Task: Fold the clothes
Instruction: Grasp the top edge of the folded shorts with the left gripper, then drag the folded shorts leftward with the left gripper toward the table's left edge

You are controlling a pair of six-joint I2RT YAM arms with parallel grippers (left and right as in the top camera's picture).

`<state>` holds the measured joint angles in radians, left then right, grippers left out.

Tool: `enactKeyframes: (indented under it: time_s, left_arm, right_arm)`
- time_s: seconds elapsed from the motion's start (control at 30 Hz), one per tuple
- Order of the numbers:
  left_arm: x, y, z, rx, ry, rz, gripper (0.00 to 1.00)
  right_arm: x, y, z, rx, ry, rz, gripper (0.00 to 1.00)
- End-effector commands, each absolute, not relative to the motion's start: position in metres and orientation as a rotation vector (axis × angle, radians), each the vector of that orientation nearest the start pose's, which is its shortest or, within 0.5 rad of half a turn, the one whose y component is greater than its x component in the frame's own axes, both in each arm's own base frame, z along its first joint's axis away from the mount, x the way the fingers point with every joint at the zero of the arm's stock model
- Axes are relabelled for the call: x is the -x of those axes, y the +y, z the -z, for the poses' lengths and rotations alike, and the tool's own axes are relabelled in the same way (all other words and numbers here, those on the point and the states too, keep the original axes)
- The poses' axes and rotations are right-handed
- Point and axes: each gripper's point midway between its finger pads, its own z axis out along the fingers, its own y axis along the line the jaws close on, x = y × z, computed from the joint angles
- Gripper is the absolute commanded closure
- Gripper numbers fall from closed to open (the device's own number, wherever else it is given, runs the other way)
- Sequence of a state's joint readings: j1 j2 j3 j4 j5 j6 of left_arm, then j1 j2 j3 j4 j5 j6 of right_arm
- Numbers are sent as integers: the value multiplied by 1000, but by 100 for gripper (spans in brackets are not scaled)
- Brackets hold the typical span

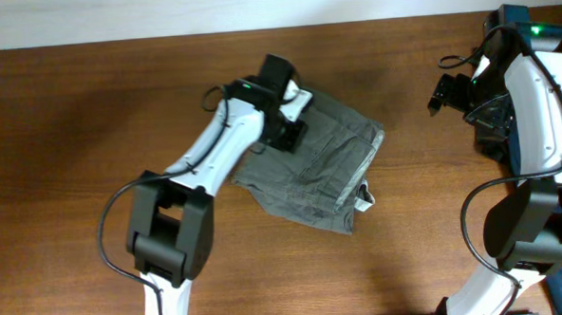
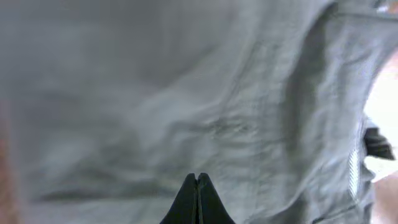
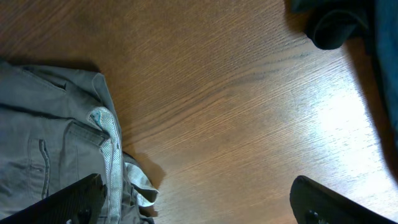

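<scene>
The grey shorts (image 1: 324, 167) lie folded into a rough square in the middle of the wooden table, with a white inner lining showing at the lower right corner. My left gripper (image 1: 294, 130) sits over the upper left part of the fabric. In the left wrist view its fingers (image 2: 198, 186) are closed tip to tip, just above or on the grey cloth (image 2: 186, 106), with no fold visibly pinched. My right gripper (image 1: 446, 91) is held high at the right, away from the shorts. In the right wrist view its fingers (image 3: 193, 202) are wide apart and empty; the shorts (image 3: 56, 143) lie at the left.
The brown wooden table (image 1: 71, 138) spreads left and below the shorts. A pale wall strip (image 1: 161, 11) runs along the far edge. A dark object (image 3: 336, 25) lies at the top right of the right wrist view, near the right arm's base (image 1: 532, 33).
</scene>
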<state>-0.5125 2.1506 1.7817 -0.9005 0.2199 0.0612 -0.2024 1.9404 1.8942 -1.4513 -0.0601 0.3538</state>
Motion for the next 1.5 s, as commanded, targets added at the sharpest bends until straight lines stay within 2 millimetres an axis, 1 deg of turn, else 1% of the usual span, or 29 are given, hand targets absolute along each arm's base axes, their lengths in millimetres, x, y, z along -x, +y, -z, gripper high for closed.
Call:
enactKeyframes:
  time_s: [0.0, 0.03, 0.1, 0.13, 0.27, 0.37, 0.43, 0.57, 0.63, 0.67, 0.73, 0.8, 0.87, 0.97, 1.07, 1.17, 1.2, 1.27, 1.3, 1.33, 1.37, 1.4, 1.43, 1.47]
  left_arm:
    - [-403, -288, -70, -926, 2678, 367, 99]
    - [-407, -292, -65, -928, 2666, 371, 99]
    - [-411, -295, -56, -927, 2665, 371, 99]
    - [-414, -295, -47, -923, 2671, 369, 99]
    - [-421, -287, -16, -903, 2715, 358, 100]
    - [-426, -280, 3, -880, 2742, 351, 99]
    - [-432, -275, 7, -809, 2761, 356, 100]
    - [-453, -259, 4, -666, 2761, 365, 99]
    - [-462, -247, 3, -605, 2764, 364, 99]
    - [-469, -234, 3, -545, 2770, 363, 99]
    - [-477, -219, 5, -482, 2780, 367, 99]
    - [-482, -205, 10, -434, 2797, 422, 99]
    - [-484, -196, 14, -407, 2806, 436, 98]
    - [-488, -183, 17, -369, 2815, 428, 98]
    - [-496, -167, 16, -332, 2813, 367, 100]
    - [-508, -131, 10, -166, 2822, 255, 100]
    - [-514, -109, 5, -54, 2825, 225, 99]
    - [-519, -82, -1, 51, 2821, 216, 100]
    - [-523, -59, -5, 154, 2813, 194, 100]
    - [-525, -41, -7, 228, 2804, 170, 100]
    - [-528, -15, -10, 331, 2783, 141, 100]
    - [-530, 1, -14, 382, 2767, 138, 99]
    - [-531, 22, -18, 441, 2747, 130, 100]
    - [-531, 37, -22, 478, 2732, 124, 99]
  right_arm:
    - [-373, -69, -164, -830, 2959, -75, 1]
    - [-372, -69, -164, -831, 2962, -75, 1]
    - [-371, -69, -164, -832, 2968, -74, 1]
    - [-370, -69, -164, -833, 2969, -74, 1]
    - [-371, -69, -164, -832, 2968, -74, 1]
    - [-371, -69, -164, -832, 2968, -74, 1]
    - [-370, -69, -164, -833, 2969, -74, 1]
    - [-370, -69, -164, -833, 2969, -74, 1]
    - [-370, -69, -164, -833, 2972, -74, 1]
    - [-369, -69, -164, -834, 2972, -74, 1]
    - [-369, -69, -164, -834, 2972, -74, 1]
    - [-369, -69, -164, -834, 2972, -74, 1]
    - [-369, -69, -164, -834, 2972, -74, 1]
    - [-369, -69, -164, -834, 2972, -74, 1]
    - [-369, -68, -164, -834, 2975, -74, 1]
    - [-367, -68, -164, -837, 2981, -73, 1]
    - [-367, -68, -164, -837, 2982, -73, 1]
    - [-367, -68, -164, -837, 2982, -73, 1]
    - [-367, -68, -164, -837, 2982, -73, 1]
    - [-367, -68, -164, -837, 2982, -73, 1]
    - [-367, -68, -164, -837, 2982, -73, 1]
    - [-367, -68, -164, -837, 2982, -73, 1]
    - [-367, -68, -164, -836, 2982, -73, 1]
    - [-367, -68, -164, -837, 2981, -73, 1]
